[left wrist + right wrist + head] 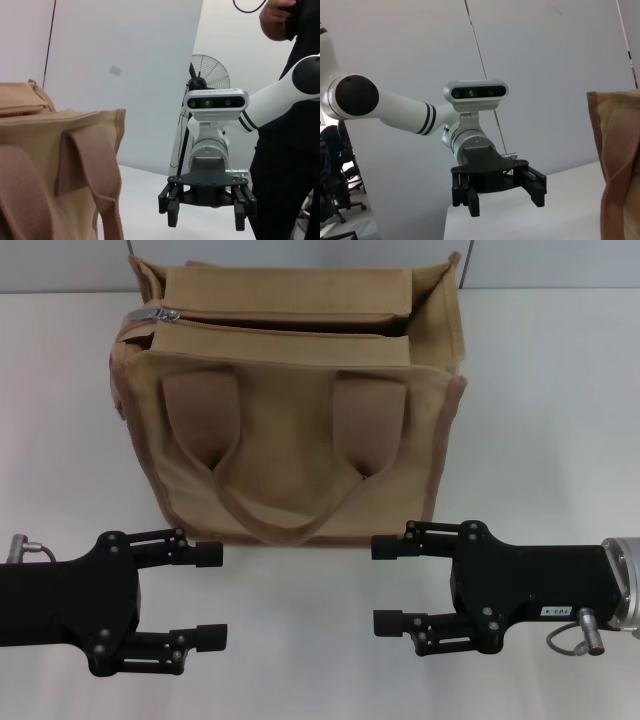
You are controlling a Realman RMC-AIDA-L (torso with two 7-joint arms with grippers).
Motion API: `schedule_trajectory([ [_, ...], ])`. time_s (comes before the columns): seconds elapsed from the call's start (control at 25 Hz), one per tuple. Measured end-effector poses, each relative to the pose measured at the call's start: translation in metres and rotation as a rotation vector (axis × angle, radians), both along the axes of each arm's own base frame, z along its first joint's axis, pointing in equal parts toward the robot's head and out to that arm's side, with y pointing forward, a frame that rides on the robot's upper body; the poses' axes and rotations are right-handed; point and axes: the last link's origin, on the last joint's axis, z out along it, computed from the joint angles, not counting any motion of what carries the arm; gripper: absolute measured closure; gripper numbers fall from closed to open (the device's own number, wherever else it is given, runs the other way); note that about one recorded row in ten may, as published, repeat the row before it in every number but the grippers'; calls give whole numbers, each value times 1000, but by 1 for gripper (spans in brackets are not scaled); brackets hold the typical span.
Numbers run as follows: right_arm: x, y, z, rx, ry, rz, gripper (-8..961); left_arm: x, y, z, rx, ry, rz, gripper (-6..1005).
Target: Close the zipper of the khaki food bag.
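The khaki food bag stands upright at the back middle of the white table, with its two strap handles hanging down its front. Its zipper runs across the top, and a dark slit shows along the track. The silver pull tab lies at the bag's left end. My left gripper hovers open in front of the bag's left corner, pointing right. My right gripper is open in front of the right corner, pointing left. Both are apart from the bag and hold nothing. The bag also fills the near side of the left wrist view.
The white table extends to both sides of the bag and between the grippers. In the left wrist view a person stands behind the right arm, with a fan farther back. Office chairs stand behind the left arm.
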Motion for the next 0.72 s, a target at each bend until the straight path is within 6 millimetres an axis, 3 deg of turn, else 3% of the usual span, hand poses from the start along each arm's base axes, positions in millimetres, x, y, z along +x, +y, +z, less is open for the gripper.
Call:
schedule_trajectory([
  [0.72,0,1,1,8,3,-2,197,2,2,4,-19,-18,32,219],
])
